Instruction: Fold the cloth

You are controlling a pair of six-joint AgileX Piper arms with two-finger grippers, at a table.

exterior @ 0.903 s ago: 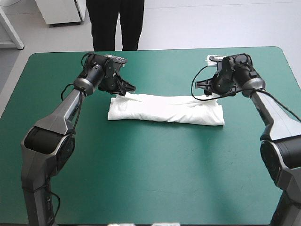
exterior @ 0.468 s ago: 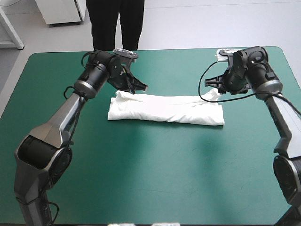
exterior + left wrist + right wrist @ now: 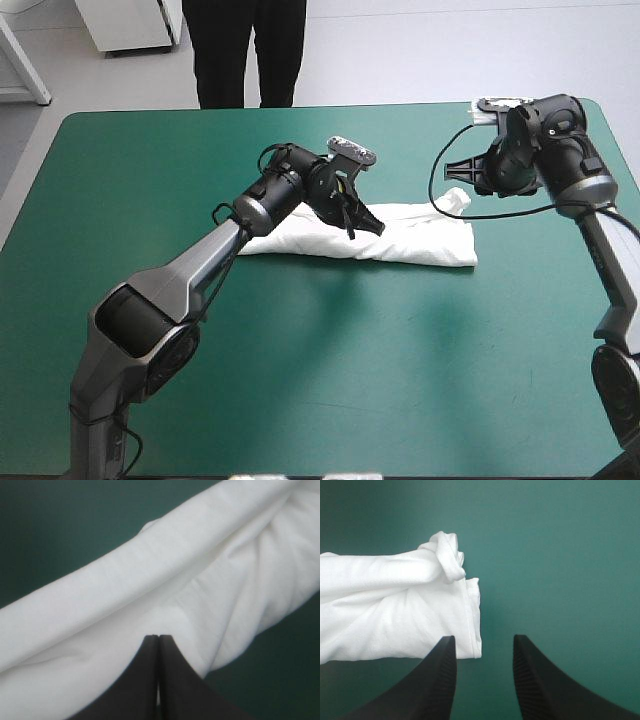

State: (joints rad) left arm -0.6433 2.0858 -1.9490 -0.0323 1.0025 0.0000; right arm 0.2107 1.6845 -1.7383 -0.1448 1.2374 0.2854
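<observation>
— Right, where to log the T-shirt?
— Log it as a long white folded bundle, lying left to right across the middle of the teal-green surface, a little toward the far side. Worth adding a small rolled curl at the far corner of its right end.
— And for the left hand?
— Put it down as stretched over the middle of the bundle, black fingers pressed together into one point, holding nothing. From the wrist, only a thin pale sliver between them, white folds all across ahead.
— Noted. Then the right hand?
— Spread, holding nothing. Mark it raised above the bundle's right end, toward the far side. Looking along it, place the end of the T-shirt ahead of one finger, bare surface ahead of the other.
</observation>
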